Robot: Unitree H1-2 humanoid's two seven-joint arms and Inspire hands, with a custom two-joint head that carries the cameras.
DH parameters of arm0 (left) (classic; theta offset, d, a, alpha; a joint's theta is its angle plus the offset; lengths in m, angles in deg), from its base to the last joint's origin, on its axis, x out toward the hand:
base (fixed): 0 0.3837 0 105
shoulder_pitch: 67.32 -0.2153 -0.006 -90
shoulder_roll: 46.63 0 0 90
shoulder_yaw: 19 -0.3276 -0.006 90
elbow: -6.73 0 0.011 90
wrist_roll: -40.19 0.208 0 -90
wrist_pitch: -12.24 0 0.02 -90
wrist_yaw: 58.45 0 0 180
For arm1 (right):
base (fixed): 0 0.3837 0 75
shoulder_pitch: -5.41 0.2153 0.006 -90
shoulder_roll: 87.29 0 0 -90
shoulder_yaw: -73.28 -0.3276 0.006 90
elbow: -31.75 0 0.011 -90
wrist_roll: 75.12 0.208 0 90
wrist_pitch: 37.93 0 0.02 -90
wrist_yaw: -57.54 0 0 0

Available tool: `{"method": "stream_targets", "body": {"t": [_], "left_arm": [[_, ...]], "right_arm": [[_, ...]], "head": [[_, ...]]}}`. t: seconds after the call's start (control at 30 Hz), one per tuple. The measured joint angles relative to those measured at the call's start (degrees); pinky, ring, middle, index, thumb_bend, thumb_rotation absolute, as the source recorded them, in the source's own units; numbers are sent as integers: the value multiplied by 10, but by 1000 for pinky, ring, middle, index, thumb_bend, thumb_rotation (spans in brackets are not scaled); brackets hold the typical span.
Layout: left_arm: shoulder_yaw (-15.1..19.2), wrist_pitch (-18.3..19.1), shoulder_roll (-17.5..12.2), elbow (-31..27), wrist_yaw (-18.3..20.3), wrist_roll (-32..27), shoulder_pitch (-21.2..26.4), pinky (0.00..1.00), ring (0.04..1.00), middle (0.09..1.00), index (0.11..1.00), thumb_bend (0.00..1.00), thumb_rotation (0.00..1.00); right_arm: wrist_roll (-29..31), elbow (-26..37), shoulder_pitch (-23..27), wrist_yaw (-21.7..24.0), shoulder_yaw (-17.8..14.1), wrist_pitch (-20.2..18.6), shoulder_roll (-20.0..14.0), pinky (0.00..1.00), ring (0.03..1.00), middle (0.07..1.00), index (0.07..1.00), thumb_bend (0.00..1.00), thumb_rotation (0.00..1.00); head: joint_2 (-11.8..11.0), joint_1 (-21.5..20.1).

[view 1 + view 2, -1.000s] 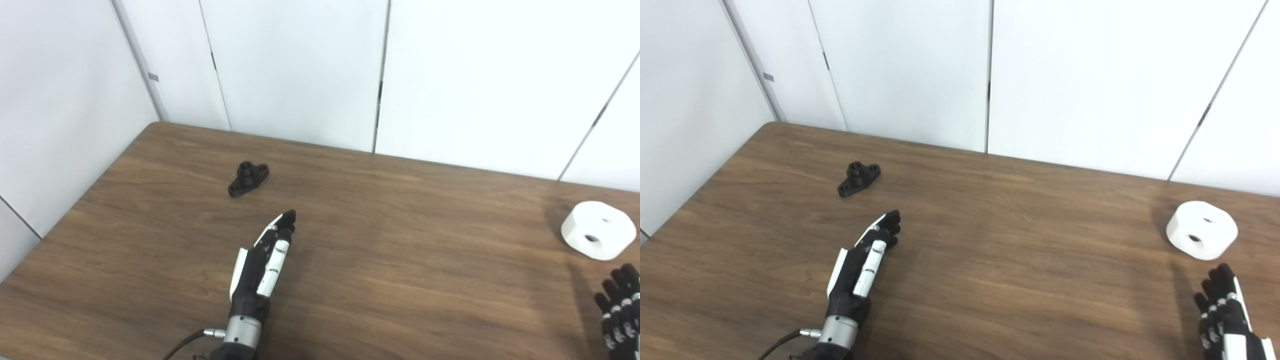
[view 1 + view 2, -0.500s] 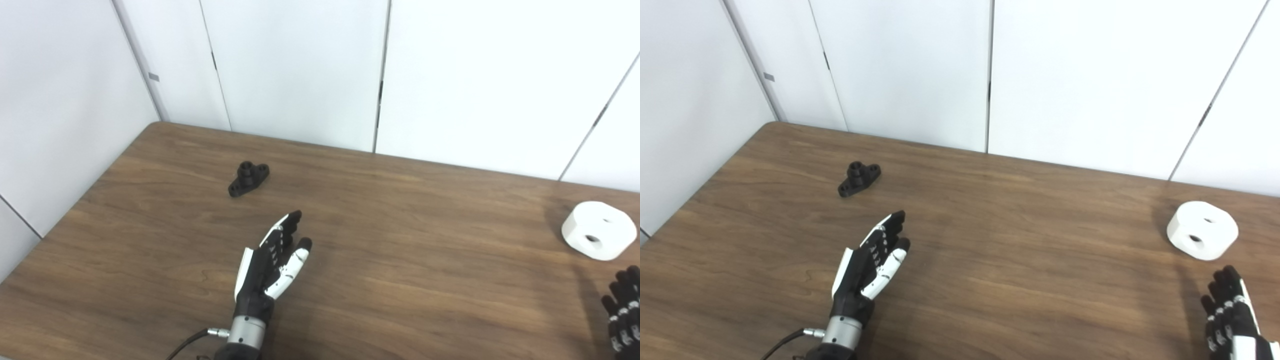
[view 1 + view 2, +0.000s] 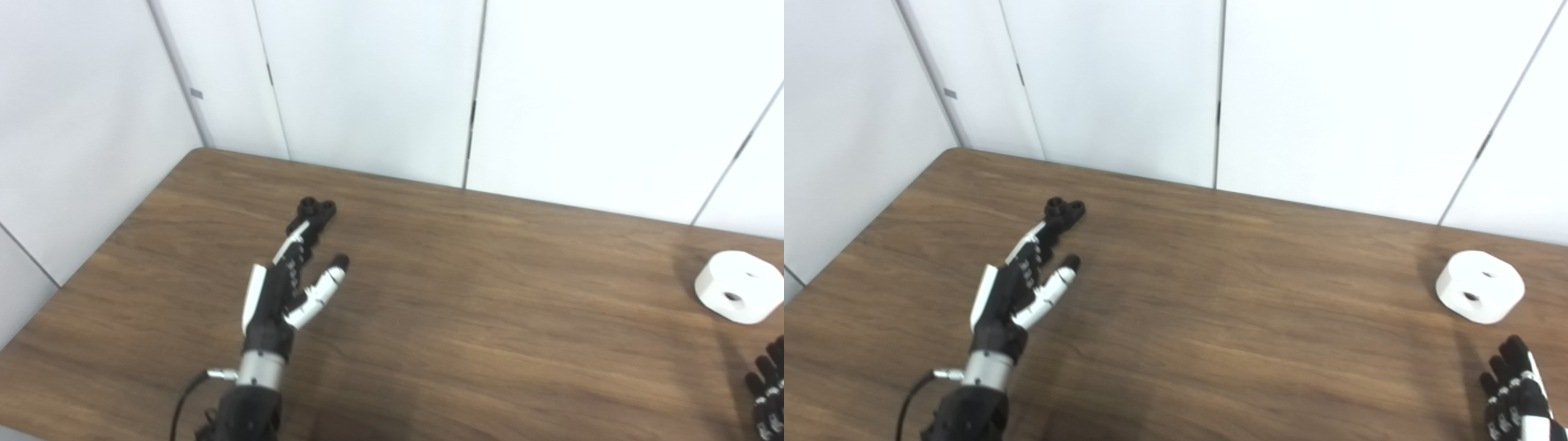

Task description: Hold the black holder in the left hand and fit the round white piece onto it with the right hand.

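left hand (image 3: 288, 288) open, fingertips high above table, short of black holder (image 3: 315, 211); right hand (image 3: 1516, 392) open near white piece (image 3: 1479, 286)

wooden table (image 3: 1249, 318) — black holder (image 3: 1067, 210) | round white piece (image 3: 1480, 286)

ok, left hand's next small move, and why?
Probably ease the left hand farther forward and to the left, still open, to bring the holder between thumb and fingers, then lower it and close it around the black holder. The hand is open, its fingertips are still high above the table and short of the holder, nothing is gripped, and the white piece sits untouched near the right hand.
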Motion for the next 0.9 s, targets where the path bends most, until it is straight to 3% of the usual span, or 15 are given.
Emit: {"method": "stream_targets", "body": {"t": [0.13, 0.27, 0.47, 0.63, 0.9], "left_arm": [[7, 19, -17, -4, 1, 10, 16, 885, 905, 895, 851, 695, 337], [11, 43, -38, -7, -1, 55, 28, 829, 872, 883, 840, 709, 338], [29, 64, -68, 13, -5, 102, 63, 987, 979, 941, 849, 734, 341], [36, 62, -109, 56, -6, 130, 92, 1000, 994, 943, 837, 734, 336], [34, 61, -141, 127, -26, 201, 125, 992, 976, 940, 823, 749, 337]], "right_arm": [[-2, 1, 0, 0, 1, 0, 0, 1000, 1000, 998, 971, 670, 890], [-4, 1, 0, 0, 2, 0, 0, 1000, 1000, 995, 968, 666, 888], [-14, 1, 0, -1, 3, -1, 1, 1000, 1000, 983, 963, 669, 903], [-15, 1, 0, -2, 4, -2, 2, 1000, 1000, 979, 955, 670, 898], [-25, 4, -2, -5, 6, -2, 3, 1000, 1000, 973, 953, 692, 911]], "head": [[-2, 0], [1, -2], [-2, -7], [-2, -8], [-2, -9]]}}
